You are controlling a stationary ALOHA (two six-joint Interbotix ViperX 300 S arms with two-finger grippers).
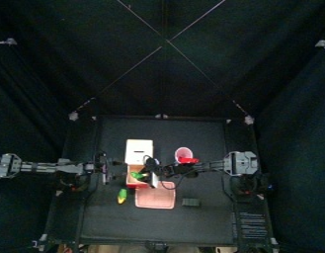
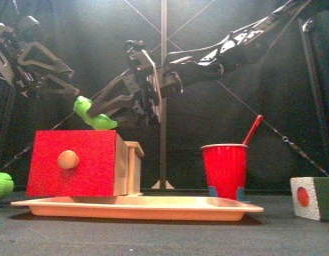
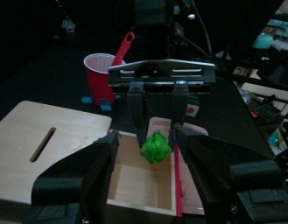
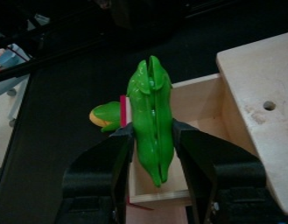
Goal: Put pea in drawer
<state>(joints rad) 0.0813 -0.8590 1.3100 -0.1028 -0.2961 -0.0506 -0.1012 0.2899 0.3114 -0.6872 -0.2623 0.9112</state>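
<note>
My right gripper (image 4: 152,144) is shut on a green pea pod (image 4: 151,114) and holds it slanted over the pulled-out drawer compartment (image 4: 170,188) of the cream-white drawer unit (image 4: 265,96). In the front view the pea (image 2: 89,114) hangs in the right gripper (image 2: 111,108) just above the unit, whose red drawer front (image 2: 71,163) has a round knob. In the left wrist view my left gripper (image 3: 149,179) is open and empty, on the near side of the open compartment (image 3: 140,188), with the pea (image 3: 156,147) between its jaws' line of sight.
The unit stands behind a flat pink tray (image 2: 140,208). A red cup (image 2: 226,168) with a red-handled utensil stands to its right. A white block with a red dot (image 2: 311,197) sits at the far right. Another green thing (image 2: 0,185) lies at the left edge.
</note>
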